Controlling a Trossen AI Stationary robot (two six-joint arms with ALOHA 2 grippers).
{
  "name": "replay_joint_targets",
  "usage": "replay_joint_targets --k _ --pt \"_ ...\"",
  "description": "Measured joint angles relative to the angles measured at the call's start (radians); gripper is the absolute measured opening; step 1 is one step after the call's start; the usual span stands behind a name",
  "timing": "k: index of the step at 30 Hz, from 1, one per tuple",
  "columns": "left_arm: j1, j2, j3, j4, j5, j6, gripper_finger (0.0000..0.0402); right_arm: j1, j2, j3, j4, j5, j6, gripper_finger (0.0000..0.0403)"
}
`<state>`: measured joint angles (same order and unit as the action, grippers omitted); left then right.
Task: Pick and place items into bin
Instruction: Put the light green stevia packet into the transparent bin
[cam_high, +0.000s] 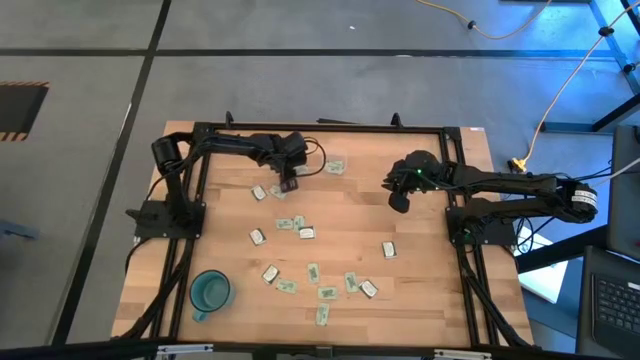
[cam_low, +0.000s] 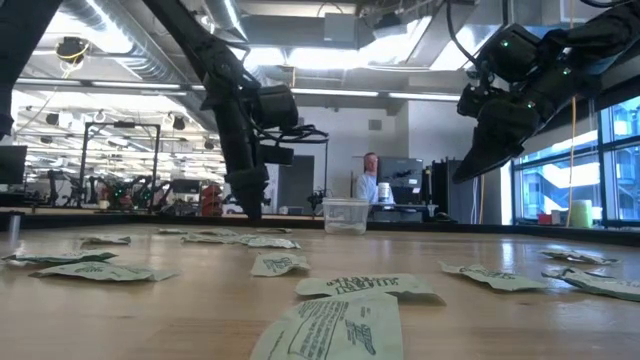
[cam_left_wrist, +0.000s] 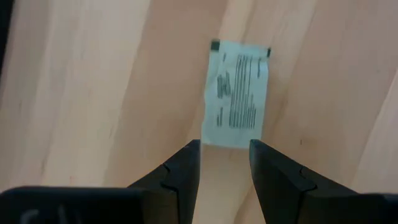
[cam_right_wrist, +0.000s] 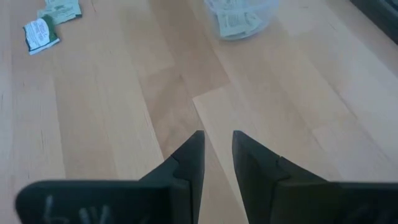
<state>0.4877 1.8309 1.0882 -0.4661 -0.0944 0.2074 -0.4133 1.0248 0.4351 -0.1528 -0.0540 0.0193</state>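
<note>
The left tool (cam_high: 285, 186) is lowered close to the wooden surface (cam_high: 420, 300) near its far edge, at about eleven o'clock from the surface's middle, and its fingers (cam_left_wrist: 180, 180) are seen released, parted with a pale green packet (cam_left_wrist: 236, 93) lying flat between and just beyond their tips; whether the tips touch it cannot be told. The right tool (cam_high: 398, 202) is held raised above the surface at about two o'clock from the middle, and its fingers (cam_right_wrist: 189, 165) are parted by a narrow gap with nothing between them. The clear bin (cam_high: 335, 166) is set near the far edge at about twelve o'clock, between the two tools, and at least one packet is seen inside it in the right wrist view (cam_right_wrist: 239, 18). The remaining packets (cam_high: 310, 275) are scattered flat over the middle and near half of the surface, mostly from five to seven o'clock. A teal cup (cam_high: 210, 292) is placed at about seven o'clock, near the front left corner.
</note>
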Motion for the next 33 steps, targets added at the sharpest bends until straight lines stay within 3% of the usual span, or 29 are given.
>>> replay_joint_targets --k 14,27,33 --pt "0.000 0.057 0.005 0.023 0.010 -0.013 0.0128 0.000 0.000 0.000 -0.001 0.000 0.002 0.0087" --pt "-0.003 0.062 0.002 0.029 0.009 -0.003 0.0009 0.000 0.000 0.000 -0.006 0.000 0.000 0.0087" --pt "-0.003 0.063 0.001 0.028 0.008 -0.002 0.0004 0.000 0.000 0.000 -0.009 0.000 0.000 0.0087"
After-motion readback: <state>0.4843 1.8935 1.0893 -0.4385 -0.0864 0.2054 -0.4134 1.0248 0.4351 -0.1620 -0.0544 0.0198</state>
